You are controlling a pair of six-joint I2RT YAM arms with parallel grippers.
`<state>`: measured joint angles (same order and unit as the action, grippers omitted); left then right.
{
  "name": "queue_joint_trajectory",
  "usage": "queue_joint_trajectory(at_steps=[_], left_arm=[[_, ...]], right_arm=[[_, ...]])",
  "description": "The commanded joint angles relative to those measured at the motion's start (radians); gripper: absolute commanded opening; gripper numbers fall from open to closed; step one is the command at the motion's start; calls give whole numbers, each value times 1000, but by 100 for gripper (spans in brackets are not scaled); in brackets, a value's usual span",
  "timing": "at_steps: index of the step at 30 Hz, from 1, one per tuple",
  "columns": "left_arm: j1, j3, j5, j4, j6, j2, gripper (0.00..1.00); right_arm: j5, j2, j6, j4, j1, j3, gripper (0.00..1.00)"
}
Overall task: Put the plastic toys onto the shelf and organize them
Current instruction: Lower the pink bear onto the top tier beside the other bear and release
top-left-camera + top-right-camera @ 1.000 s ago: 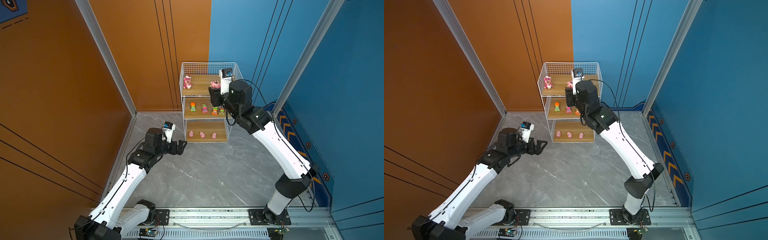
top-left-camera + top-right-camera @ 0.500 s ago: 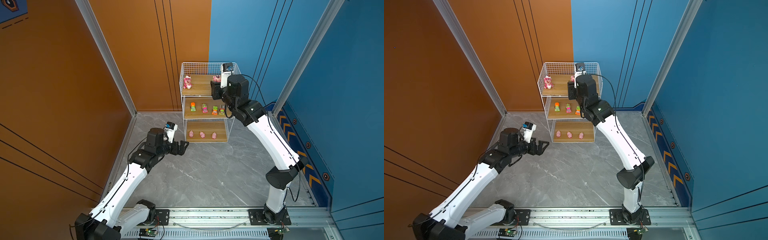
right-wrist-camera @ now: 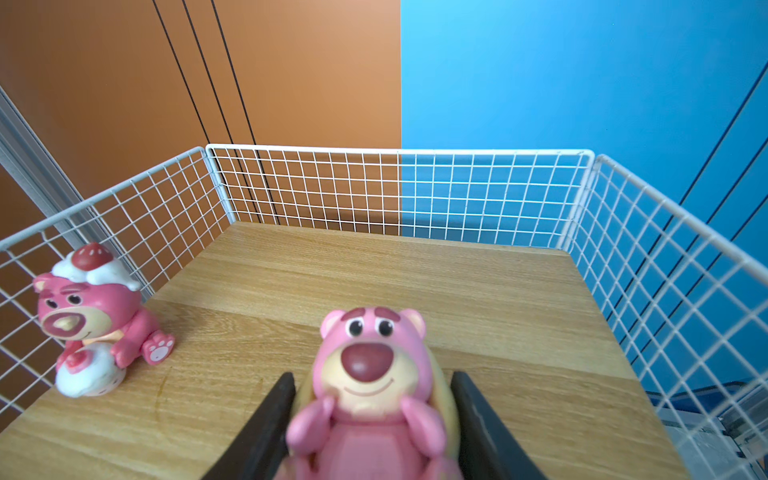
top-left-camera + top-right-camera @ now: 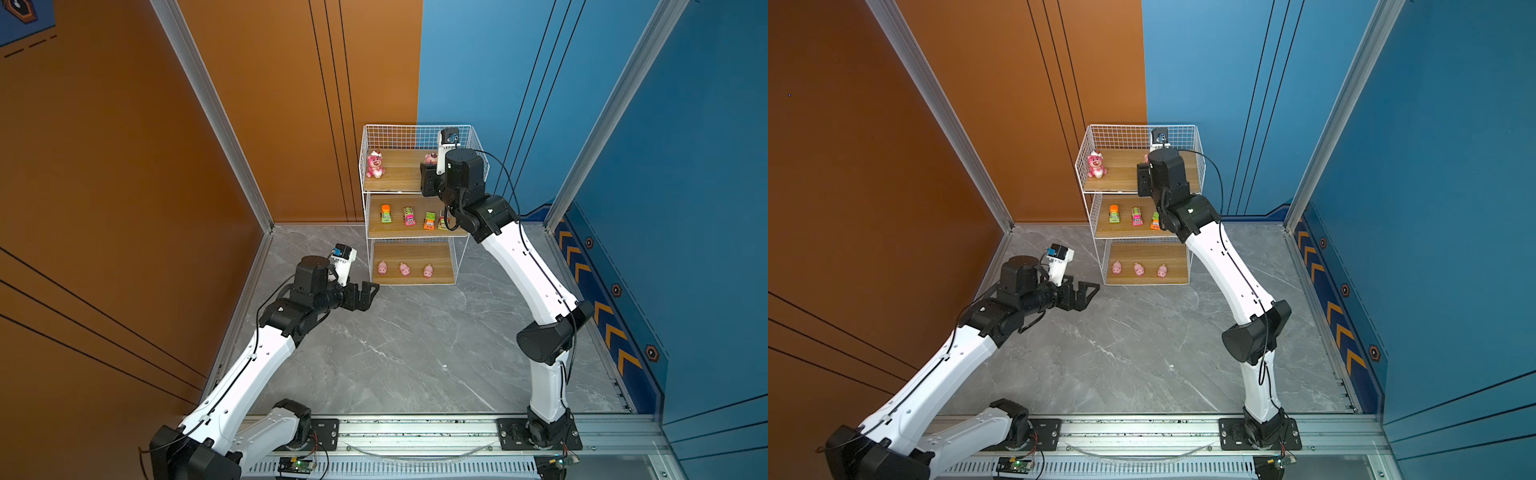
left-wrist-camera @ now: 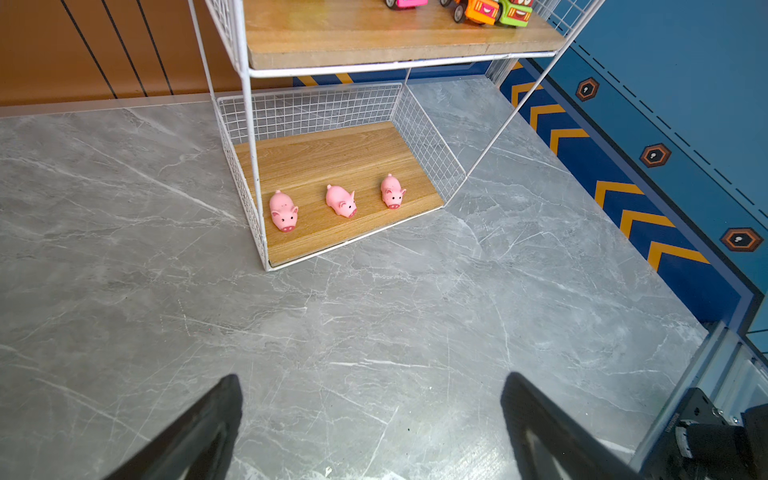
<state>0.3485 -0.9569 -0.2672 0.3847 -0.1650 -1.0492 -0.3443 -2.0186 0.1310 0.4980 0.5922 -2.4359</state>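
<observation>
The shelf (image 4: pixel 415 137) stands ahead of both arms. The right end effector (image 3: pixel 372 376) has pushed deeper over its top board (image 3: pixel 374 270), pinching the pink bear (image 3: pixel 370 365). The left end effector (image 4: pixel 368 293), spread wide, stays over the floor (image 5: pixel 374 311), with the three pigs (image 5: pixel 341 200) ahead.

Grey marble floor (image 4: pixel 395 353), orange wall (image 4: pixel 124 166), blue wall (image 4: pixel 478 62), chevron-marked skirting (image 4: pixel 603 316)

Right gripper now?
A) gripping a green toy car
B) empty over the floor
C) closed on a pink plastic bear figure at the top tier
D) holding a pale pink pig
C: in the right wrist view the right gripper has its black fingers against both sides of the pink plastic bear figure, over the top wooden board.
</observation>
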Motion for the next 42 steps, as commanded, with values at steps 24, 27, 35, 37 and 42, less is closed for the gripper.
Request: queue_joint_trajectory(at_steps=[24, 27, 35, 37, 42], left_arm=[[9, 12, -7, -10, -4, -29, 98], [9, 12, -5, -8, -1, -29, 98], [4, 10, -4, -7, 0, -29, 98], [4, 10, -3, -7, -1, -30, 98], [3, 9, -1, -8, -1, -31, 98]], right_arm=[[-25, -84, 19, 25, -28, -73, 55], [-18, -91, 20, 25, -29, -83, 57], [-10, -91, 23, 25, -34, -90, 66], [-9, -91, 22, 25, -34, -93, 69], [5, -79, 16, 15, -35, -98, 77]])
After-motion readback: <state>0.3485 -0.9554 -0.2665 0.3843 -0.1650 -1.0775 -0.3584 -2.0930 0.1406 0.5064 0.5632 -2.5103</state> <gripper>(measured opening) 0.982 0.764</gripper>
